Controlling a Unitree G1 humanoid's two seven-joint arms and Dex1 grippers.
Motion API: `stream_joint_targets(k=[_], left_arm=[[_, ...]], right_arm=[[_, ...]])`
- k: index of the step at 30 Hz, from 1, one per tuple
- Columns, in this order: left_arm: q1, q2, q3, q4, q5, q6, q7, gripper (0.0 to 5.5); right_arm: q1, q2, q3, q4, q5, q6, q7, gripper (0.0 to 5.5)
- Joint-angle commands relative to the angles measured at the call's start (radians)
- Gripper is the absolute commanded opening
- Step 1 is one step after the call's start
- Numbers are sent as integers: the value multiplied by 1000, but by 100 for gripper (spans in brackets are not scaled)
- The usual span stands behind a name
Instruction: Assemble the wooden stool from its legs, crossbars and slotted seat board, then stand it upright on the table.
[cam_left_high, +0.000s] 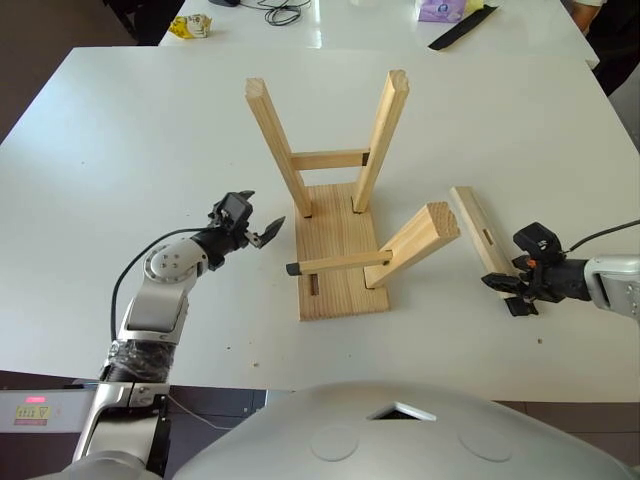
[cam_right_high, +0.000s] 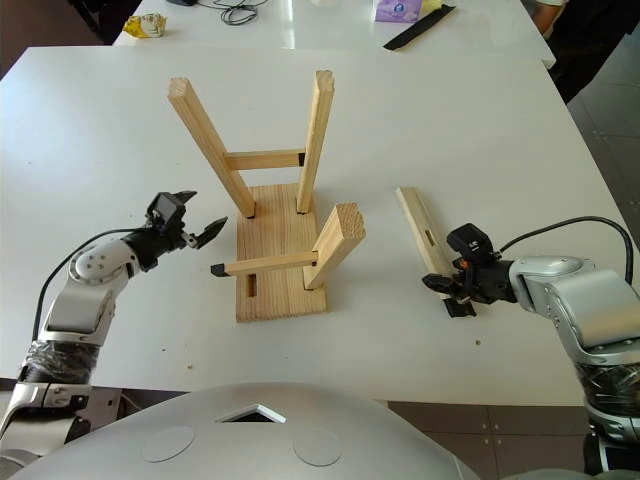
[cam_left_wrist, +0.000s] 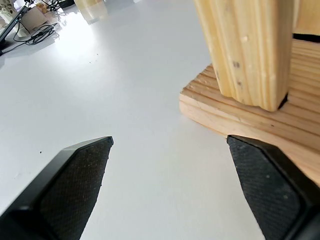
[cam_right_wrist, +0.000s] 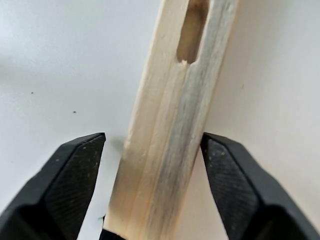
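Note:
The slotted seat board (cam_left_high: 335, 290) lies flat on the white table. Two legs (cam_left_high: 278, 140) stand upright in its far slots, joined by a crossbar (cam_left_high: 330, 159). A third leg (cam_left_high: 415, 245) leans tilted at the board's near right corner, and a second crossbar (cam_left_high: 330, 264) sticks out of it to the left. A loose leg (cam_left_high: 478, 235) with a slot lies on the table to the right. My right gripper (cam_left_high: 507, 293) is open around that leg's near end (cam_right_wrist: 170, 125), one finger (cam_right_wrist: 75, 175) on each side. My left gripper (cam_left_high: 266, 208) is open just left of the board (cam_left_wrist: 240, 115), holding nothing.
Bare table (cam_left_high: 120, 150) stretches to the left and far side of the stool parts. A second table behind carries cables (cam_left_high: 285, 12), a yellow wrapper (cam_left_high: 190, 26) and a purple pack (cam_left_high: 440, 10). The near table edge runs close below both arms.

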Motion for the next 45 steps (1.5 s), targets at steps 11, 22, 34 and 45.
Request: stream_joint_targets(k=[11,22,34,45], left_arm=[[4,91,-6,-17,-12,-14,-127,424],[37,118,-10,-121,-62,56,-191,424],[-82,45,-50,-2,13,44,-117,424],[-153,29,-89,75,39,33,-140,424]], right_arm=[[38,104,43,0,-18,-40,-84,205],[34,156,39,12,-30,-52,-113,205],[-10,161,71,50,-45,-81,-110,205],[-2,186,76,25,-41,-71,-126,205]])
